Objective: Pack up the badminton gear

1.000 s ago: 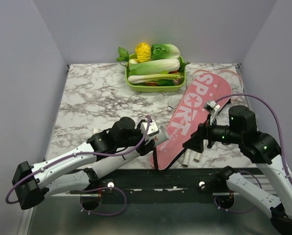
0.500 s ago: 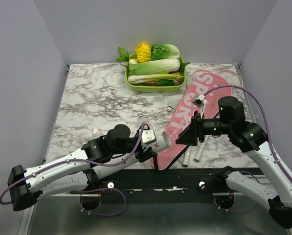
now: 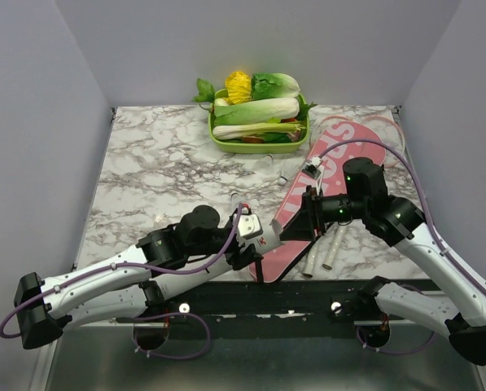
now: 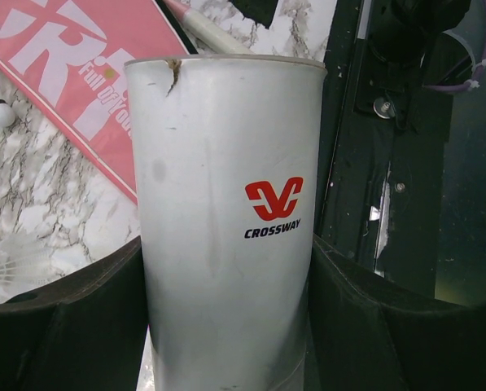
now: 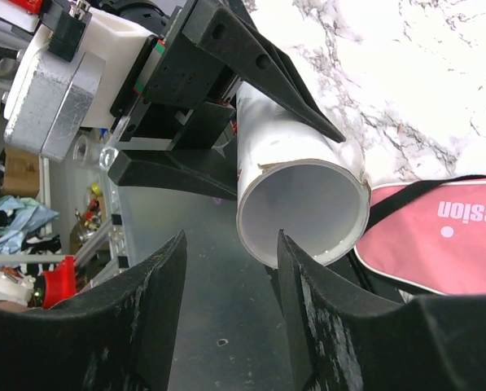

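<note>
- The long white tube point(image 4: 226, 212), printed with a red logo and the word CROSSWAY, sat clamped between the two black fingers of the left gripper point(image 4: 226, 301). It was held low over the front edge of the marble table point(image 3: 161, 171).
- The left wrist view showed that print and a small nick in the tube's rim. Only the right wrist view showed the tube's open, hollow mouth.
- The right gripper point(image 5: 234, 326) had its jaws about half open and held nothing. The tube's mouth lay just beyond its fingertips; whether they touched could not be told.
- The large pink racket-shaped cover bag point(image 3: 298, 195) with white lettering lay diagonally on the marble, its narrow end beside the held tube.
- Two slim rackets' pale handles point(image 3: 330, 254) lay just right of that narrow end.
- The left wrist view showed two white shuttlecocks point(image 4: 15, 261) on the marble.
- A green tray of vegetables point(image 3: 251, 149) stood at the far edge, seen only from above.
</note>
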Robot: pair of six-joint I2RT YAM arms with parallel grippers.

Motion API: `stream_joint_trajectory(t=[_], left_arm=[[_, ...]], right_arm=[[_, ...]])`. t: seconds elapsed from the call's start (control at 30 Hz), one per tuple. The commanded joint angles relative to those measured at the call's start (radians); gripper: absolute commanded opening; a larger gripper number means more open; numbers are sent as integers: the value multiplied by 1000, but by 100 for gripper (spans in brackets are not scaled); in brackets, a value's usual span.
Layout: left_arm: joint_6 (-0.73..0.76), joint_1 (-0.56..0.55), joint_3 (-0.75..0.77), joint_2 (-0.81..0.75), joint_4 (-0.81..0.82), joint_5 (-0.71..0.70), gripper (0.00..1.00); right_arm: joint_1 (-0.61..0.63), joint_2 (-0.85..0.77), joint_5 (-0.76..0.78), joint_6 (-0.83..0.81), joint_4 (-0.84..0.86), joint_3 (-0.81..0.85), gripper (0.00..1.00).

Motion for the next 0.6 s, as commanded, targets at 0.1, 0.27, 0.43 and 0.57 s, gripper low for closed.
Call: stream_joint_trajectory(t=[0.1,0.27,0.43,0.57], left_arm=[[-39,-9,-16,-22,-17,6,0],[-33,-9,-17,-37,-23,-3,0],[-35,-9,-23,-45,-23,-16,0],[-35,-9,-25,-52,-22,-16,0]], right_arm=[[50,36,32,39,73,-18,54],[67,62,41,44,87,-17,46],[81,65,37,53,107,-15,30],[88,64,35,58,110,-21,17]])
